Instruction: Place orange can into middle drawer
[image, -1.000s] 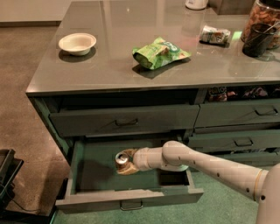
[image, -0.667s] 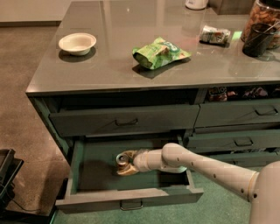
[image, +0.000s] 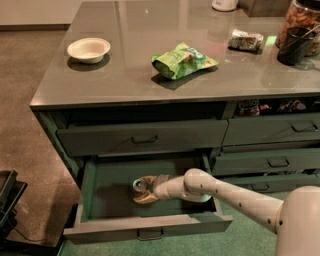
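Note:
The orange can has a silver top with a pull tab and orange-brown sides. It is tilted inside the pulled-out middle drawer, near the drawer's middle, low over its floor. My gripper reaches into the drawer from the right on a long white arm and is shut on the can. The drawer has a low flat front panel with a small loop handle.
On the grey counter lie a green snack bag, a white bowl, a can on its side and a dark jar at the right. A shut drawer sits above the open one; narrower drawers stand at the right. A black object sits on the floor at left.
The arm has shifted slightly left and lower in the drawer, with the can still in the gripper.

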